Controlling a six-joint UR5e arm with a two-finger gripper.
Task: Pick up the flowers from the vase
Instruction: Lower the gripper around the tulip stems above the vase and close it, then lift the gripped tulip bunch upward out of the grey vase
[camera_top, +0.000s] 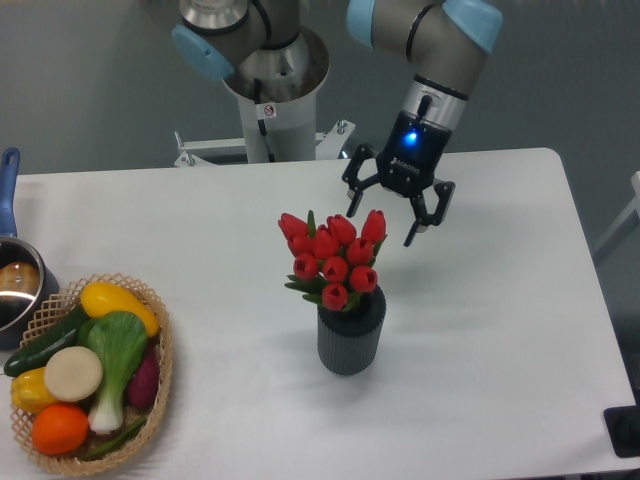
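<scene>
Flowers in vase, jaws spread above the bunch

Basket of woven tan wicker (160, 395) sits at the near left corner of the white counter (500, 330). It holds an orange round fruit (58, 428), a pale cream disc-shaped piece (73, 373), a green-and-white leafy vegetable (116, 360), a yellow elongated vegetable (118, 303), a dark green cucumber-like piece (45, 342) and a purple piece (145, 380).

Further back on the left edge, a metal pot with a blue handle (12, 270) is partly cut off by the frame; it stands just beside the basket.

Near the middle of the counter stands the short dark grey ribbed cylindrical vase (350, 335), upright. The bunch of red tulip buds with green leaves (333, 257) sits in its mouth and spreads wider than the vase. The stems are hidden inside the vase.

Behind and to the right of the bunch hangs the black two-finger gripper (383, 222) of the grey-and-blue arm (430, 40). The jaws are spread wide and hold nothing. One finger tip lies close to the upper right tulip bud; contact cannot be determined from this view. A blue light shows on the gripper body.

At the far edge, a grey cylindrical robot pedestal (272, 95) rises behind the counter.
</scene>
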